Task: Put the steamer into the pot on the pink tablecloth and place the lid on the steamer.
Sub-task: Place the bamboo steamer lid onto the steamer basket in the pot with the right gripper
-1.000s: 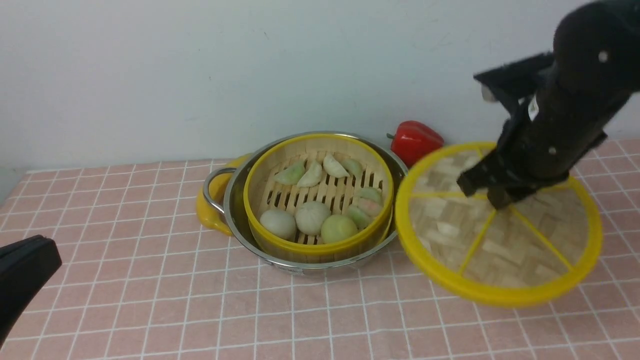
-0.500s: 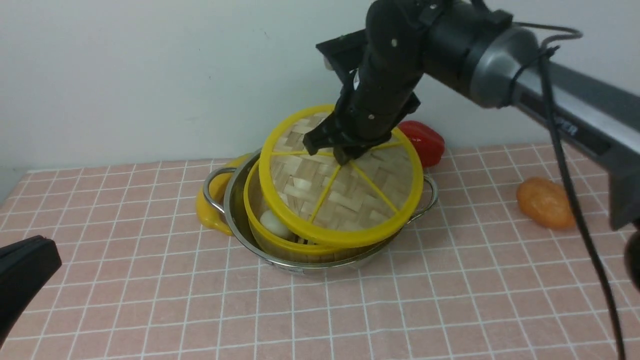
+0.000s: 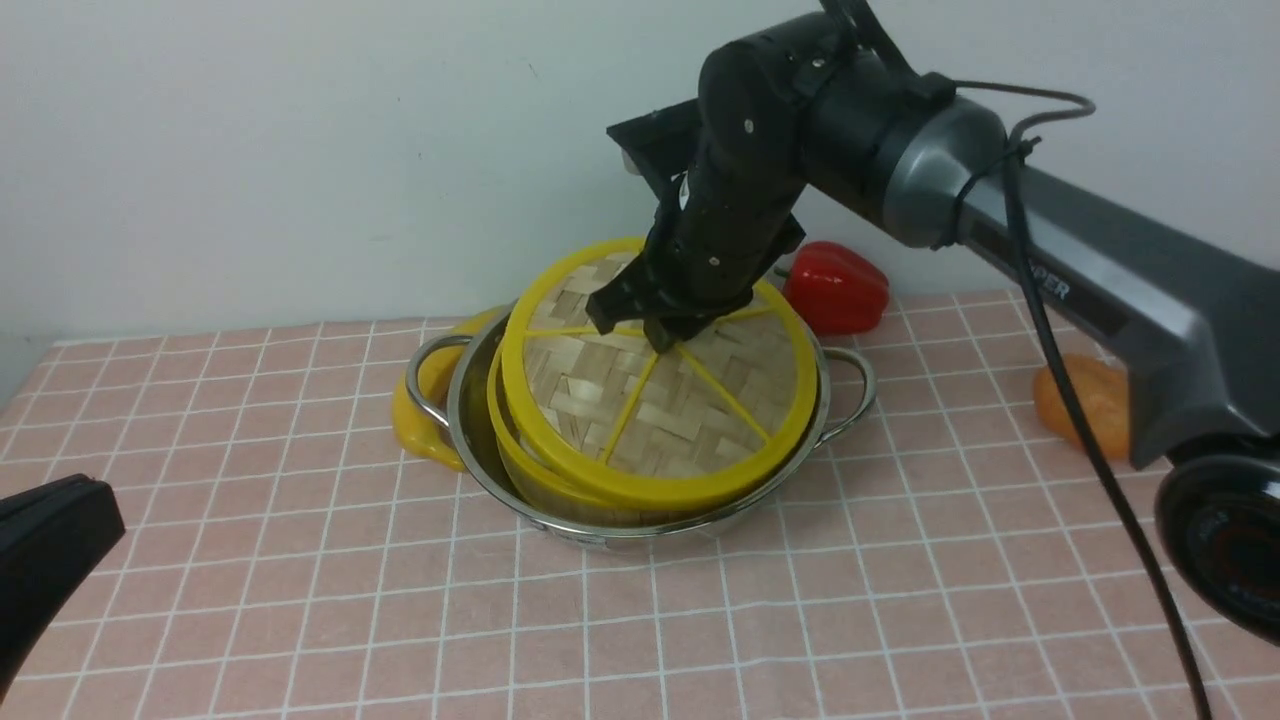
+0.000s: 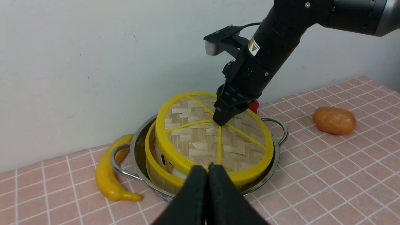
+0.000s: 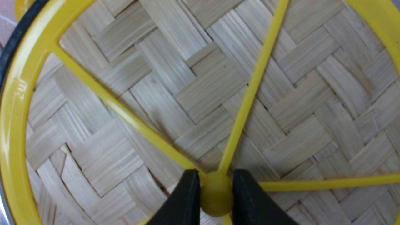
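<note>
Plain pale wall behind; tabletop covered by the pink cloth [image 3: 300, 560]. Pot [image 3: 463, 410] stands near the far edge, about midway along it, with the steamer [image 4: 150, 156] already inside.

- Right claw [image 3: 652, 335]: closed on the lid's knob [image 5: 216, 198], one finger on each side, grip looks centred.
- Left claw [image 4: 207, 167]: fingers pressed together, nothing in it, parked toward the near-left corner, well apart from the pot.
- Lid [image 3: 650, 410]: over the steamer but not seated. It is tilted and sits off-centre toward the right edge. A crescent of steamer rim shows on the left, and the left wrist view shows a gap there with something white inside.
- Cannot tell whether the lid's right side touches the steamer's rim.

Step in hand, as I read it: seating the lid.
- Shift it slightly toward the left edge until the two yellow rims line up.
- Level the wrist before descending.
- Lower gently until the rims meet all round, then part the fingers and rise straight up.

Risk: released while tilted, the lid could slide into the space between steamer and pot wall.

Banana [image 4: 109, 181] lies just beside the pot's left handle and pepper [image 3: 835, 288] is behind it. Neither obstructs.
</note>
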Tool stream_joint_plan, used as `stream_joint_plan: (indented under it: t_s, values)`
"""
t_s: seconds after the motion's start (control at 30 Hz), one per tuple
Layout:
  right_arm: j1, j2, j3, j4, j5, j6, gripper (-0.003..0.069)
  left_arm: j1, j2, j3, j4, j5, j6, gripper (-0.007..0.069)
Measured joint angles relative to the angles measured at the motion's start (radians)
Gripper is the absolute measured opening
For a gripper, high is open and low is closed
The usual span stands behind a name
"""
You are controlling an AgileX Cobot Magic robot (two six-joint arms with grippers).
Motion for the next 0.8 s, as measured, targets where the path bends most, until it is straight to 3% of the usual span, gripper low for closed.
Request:
stream_joint_plan:
  t_s: [0.8]
  values:
    - [0.0, 0.015, -0.041, 0.016, -0.013, -0.052, 0.0146, 0.0, 0.0, 0.0, 0.001, 0.0, 0.016, -0.0008]
